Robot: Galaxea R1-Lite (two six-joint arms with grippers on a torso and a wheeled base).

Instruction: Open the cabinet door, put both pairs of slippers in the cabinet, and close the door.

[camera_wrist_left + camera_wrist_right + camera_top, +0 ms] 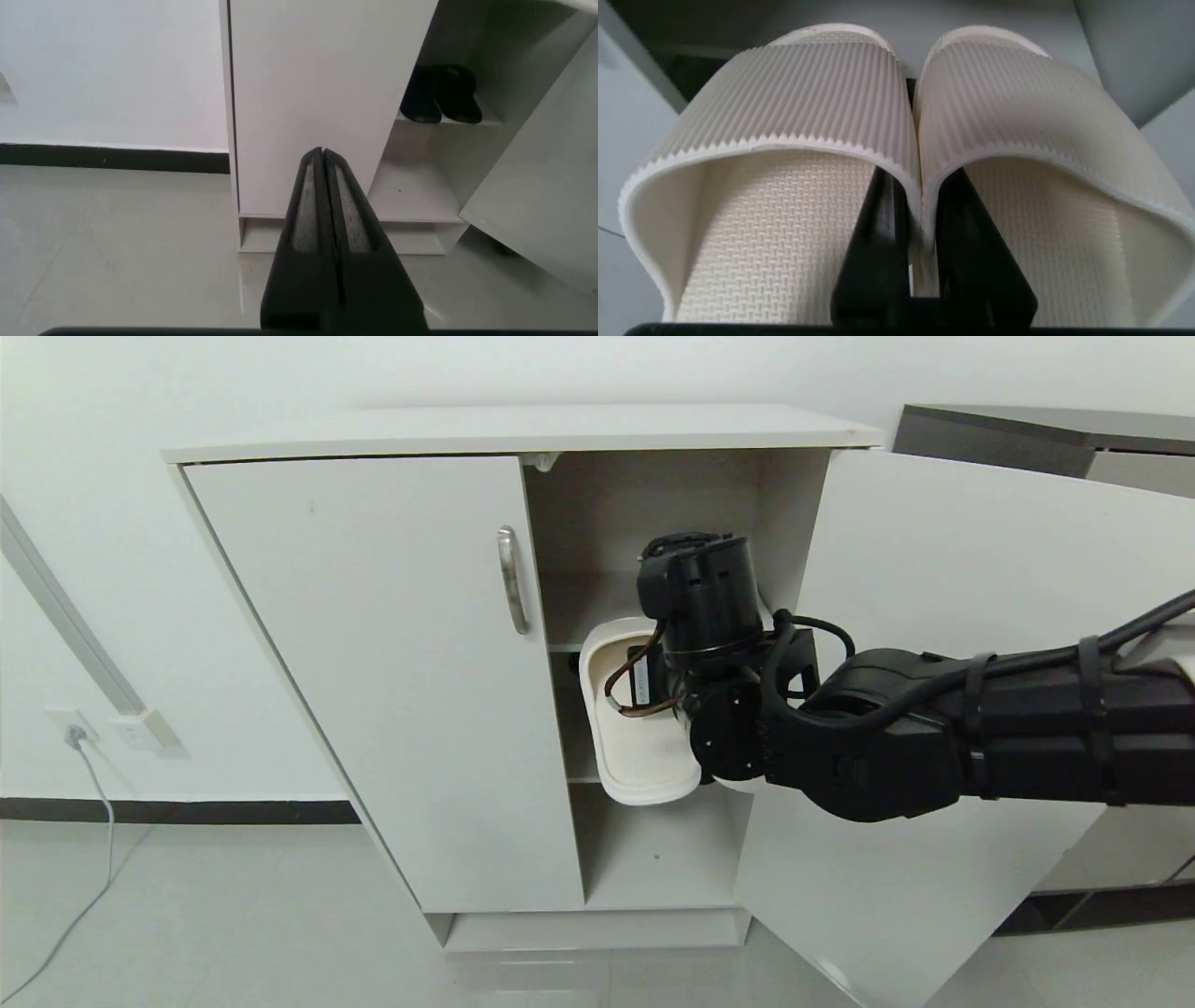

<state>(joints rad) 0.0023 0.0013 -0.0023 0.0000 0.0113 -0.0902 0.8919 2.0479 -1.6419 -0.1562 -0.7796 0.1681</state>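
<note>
The left gripper (322, 163) is pressed together, empty. Inside the cabinet (523, 429) a dark pair (444, 93), probably slippers, sits on a shelf. The cream slippers (635, 747), pinched by the right gripper (915, 233), are at the opening. The open door (934, 579) must be closed afterwards.

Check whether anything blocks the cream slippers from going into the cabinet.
Nothing visible does: the right door stands open and the cream slippers, in the right gripper, are at the opening. Black slippers already occupy one shelf inside.
</note>
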